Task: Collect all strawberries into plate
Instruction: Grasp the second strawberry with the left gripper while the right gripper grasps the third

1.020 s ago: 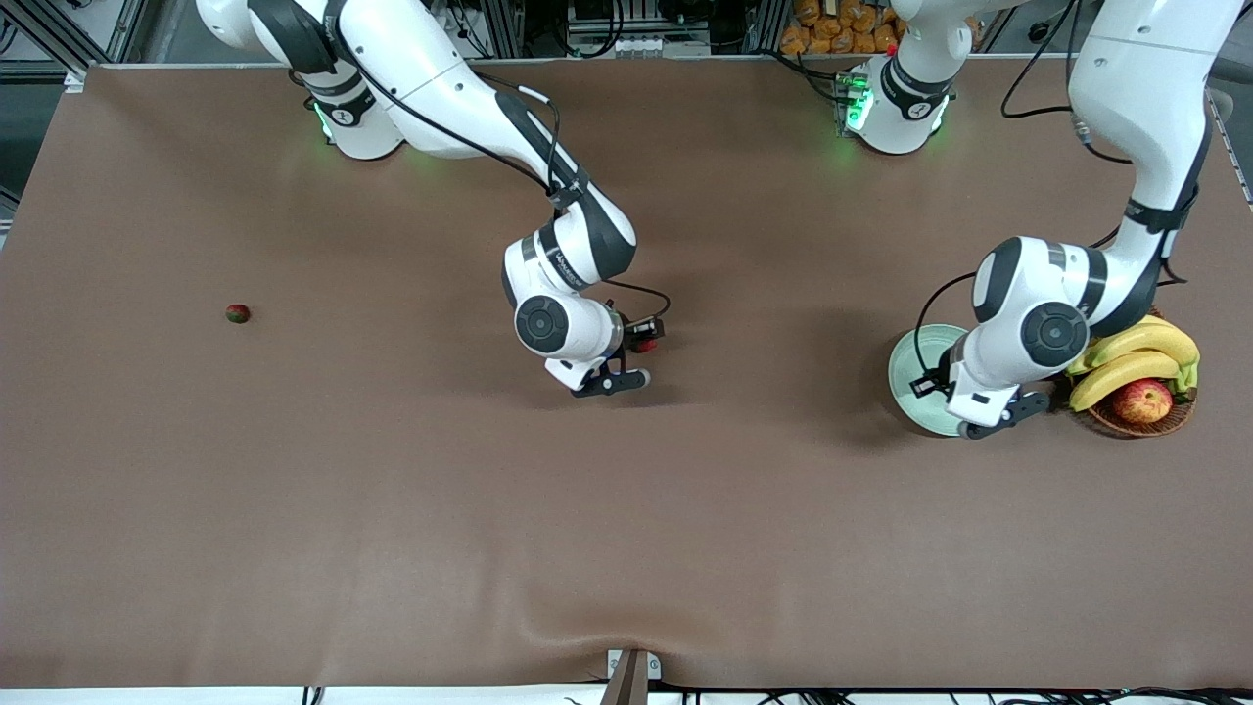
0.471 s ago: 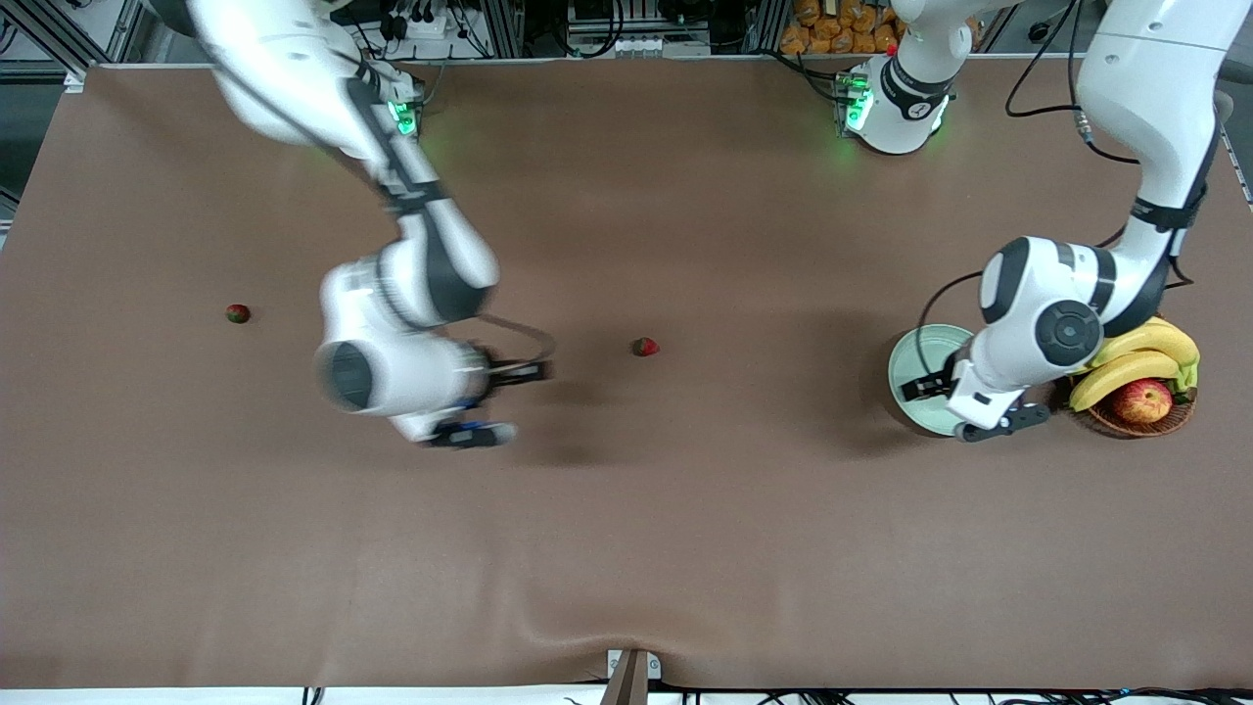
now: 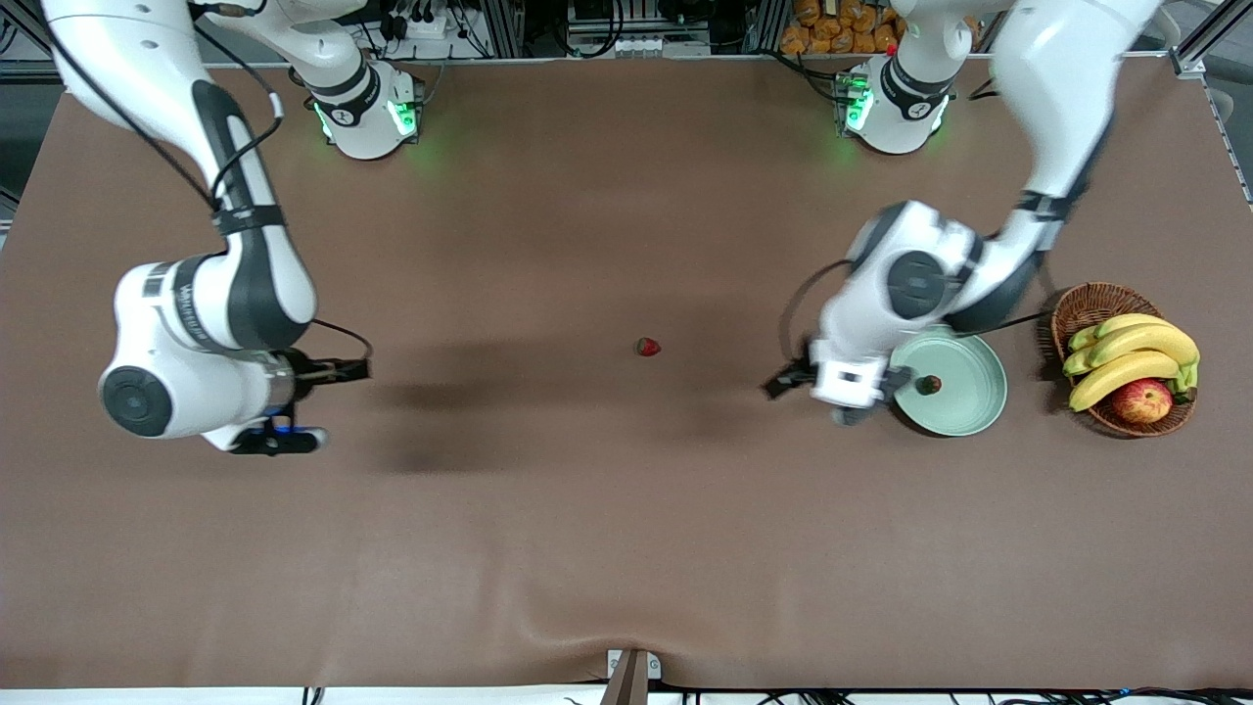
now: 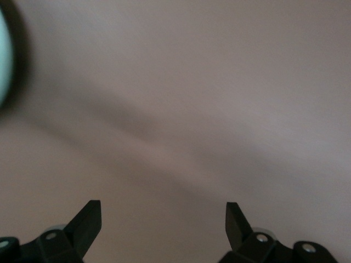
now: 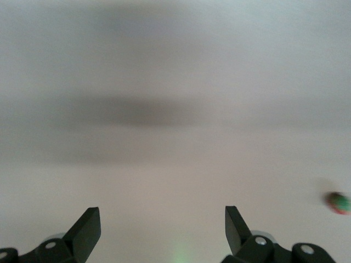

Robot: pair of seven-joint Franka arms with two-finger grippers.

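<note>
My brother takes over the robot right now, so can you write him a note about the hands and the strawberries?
Left gripper: open, empty, over the brown table beside the round, shallow, pale mint-green plate.
Right gripper: open, empty, over the table toward the right arm's end.
Done: the first strawberry, tiny, red with a dark green top, lies in the plate.
Left: the middle strawberry lies on the table's middle. The third strawberry lies on the table near the right gripper and shows only in the right wrist view.

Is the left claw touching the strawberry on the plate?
Apart. The left wrist view shows the left claw open over bare table, with no strawberry between; the plate is off beside it.
</note>
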